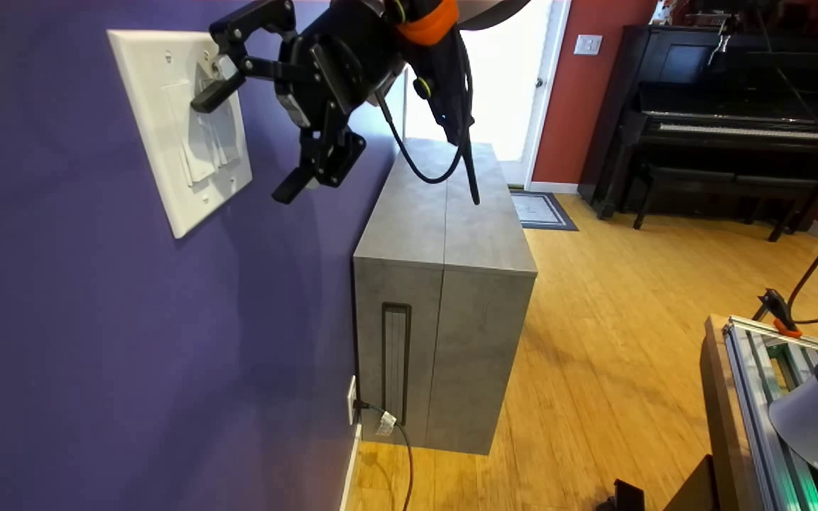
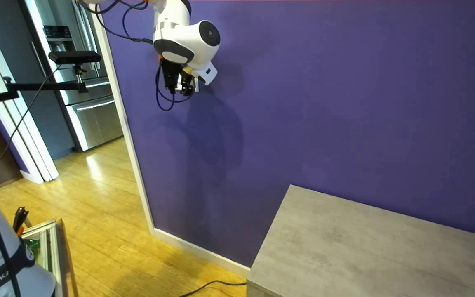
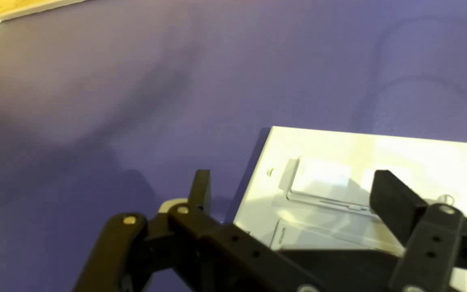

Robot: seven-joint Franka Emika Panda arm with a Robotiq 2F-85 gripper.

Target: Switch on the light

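Gripper (image 1: 253, 140) spread wide, one finger (image 1: 216, 96) over switch plate (image 1: 159, 135) — contact unclear; off-centre push may skid past rockers (image 3: 322, 176) or tip both; other finger may scrape wall (image 1: 167, 355).

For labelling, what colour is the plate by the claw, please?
The plate is white, clearest in an exterior view.

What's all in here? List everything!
Double rocker switch: 1, cream, purple wall
Wall plate: 1, white, red wall
Low cabinet: 1, grey, along purple wall
Outlet: 1, white, near cabinet
Power cord: 1, dark, in outlet
Upright piano: 1, black, by red wall
Bench: 1, black, before piano
Door: 1, white, beyond cabinet
Doormat: 1, grey, near door
Refrigerator: 1, silver, through doorway
Camera: at least 1, black, on bracket
Clamp: 1, black/orange, at stand
Arm: 1, white/black, near purple wall
Hand: 1, black, open before switch
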